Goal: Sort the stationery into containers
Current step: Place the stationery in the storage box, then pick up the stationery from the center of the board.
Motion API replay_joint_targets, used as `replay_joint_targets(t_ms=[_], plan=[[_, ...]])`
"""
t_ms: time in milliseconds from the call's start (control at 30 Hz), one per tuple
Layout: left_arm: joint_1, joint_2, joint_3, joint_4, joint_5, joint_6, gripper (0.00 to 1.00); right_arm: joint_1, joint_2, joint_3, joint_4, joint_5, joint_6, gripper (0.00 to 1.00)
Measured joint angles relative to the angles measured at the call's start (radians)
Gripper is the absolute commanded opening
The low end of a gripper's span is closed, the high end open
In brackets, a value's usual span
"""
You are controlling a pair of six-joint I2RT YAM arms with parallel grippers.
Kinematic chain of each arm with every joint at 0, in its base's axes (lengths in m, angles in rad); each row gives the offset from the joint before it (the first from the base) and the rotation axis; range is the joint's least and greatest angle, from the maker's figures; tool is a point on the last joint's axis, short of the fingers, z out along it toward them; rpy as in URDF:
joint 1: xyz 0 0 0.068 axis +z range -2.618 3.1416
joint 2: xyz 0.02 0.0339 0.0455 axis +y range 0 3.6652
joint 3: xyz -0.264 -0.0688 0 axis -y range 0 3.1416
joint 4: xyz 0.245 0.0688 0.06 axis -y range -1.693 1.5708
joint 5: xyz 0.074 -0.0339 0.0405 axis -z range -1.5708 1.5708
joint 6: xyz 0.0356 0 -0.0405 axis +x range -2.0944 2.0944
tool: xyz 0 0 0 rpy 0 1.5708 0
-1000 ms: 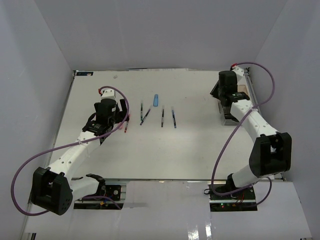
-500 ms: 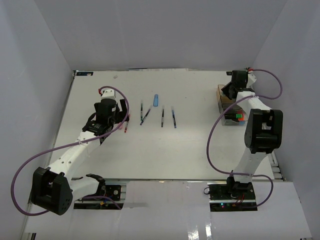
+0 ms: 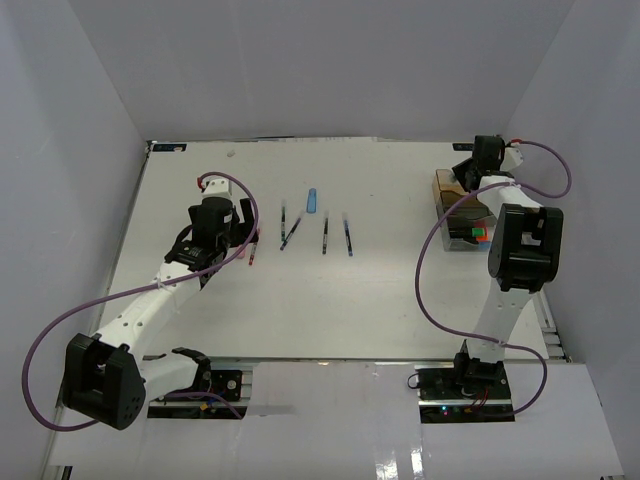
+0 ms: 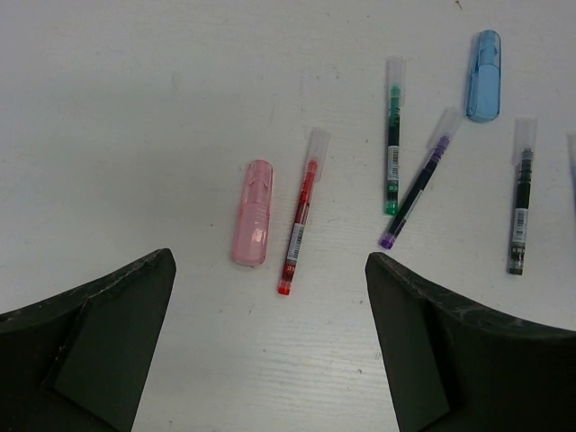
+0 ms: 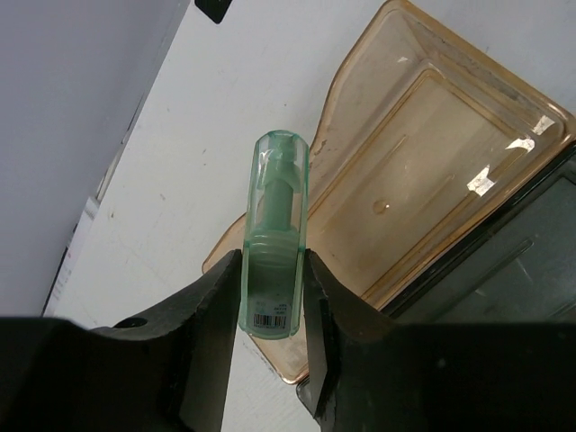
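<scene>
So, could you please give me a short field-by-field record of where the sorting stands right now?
left end effector: open, above pink piece and red pen
right end effector: shut on mint piece, near amber tray edge
amber tray contents: nothing seen inside
clear tray: holds markers
unsorted: green pen, purple pen, dark pen, blue piece
</scene>
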Motion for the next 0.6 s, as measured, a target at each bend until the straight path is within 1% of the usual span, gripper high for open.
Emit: replay_joint_targets(t_ms=[133,167,267,300,433,500,600], plan=[[0.000,0.000,0.000,-0.002,0.000,0.000,0.98,-0.002,0.012,0.000,0.000,-0.003,0.019,0.46],[0.000,0.000,0.000,-0.002,0.000,0.000,0.98,-0.002,0.015,0.000,0.000,-0.005,0.023,0.51],[0.000,0.000,0.000,-0.002,0.000,0.000,0.98,-0.002,0.019,0.000,-0.001,-0.011,0.029,0.57],[0.000,0.000,0.000,-0.002,0.000,0.000,0.98,-0.001,0.019,0.000,0.000,-0.012,0.028,0.61],[0.000,0.002,0.000,-0.003,0.000,0.000,0.98,-0.001,0.016,-0.006,0.003,-0.014,0.016,0.67],[0.000,0.008,0.001,-0.003,0.000,0.000,0.98,-0.001,-0.005,-0.033,0.012,-0.015,-0.008,0.75],[0.000,0.030,0.007,-0.008,-0.001,0.000,0.98,-0.001,-0.082,-0.095,0.014,-0.027,-0.058,0.82]])
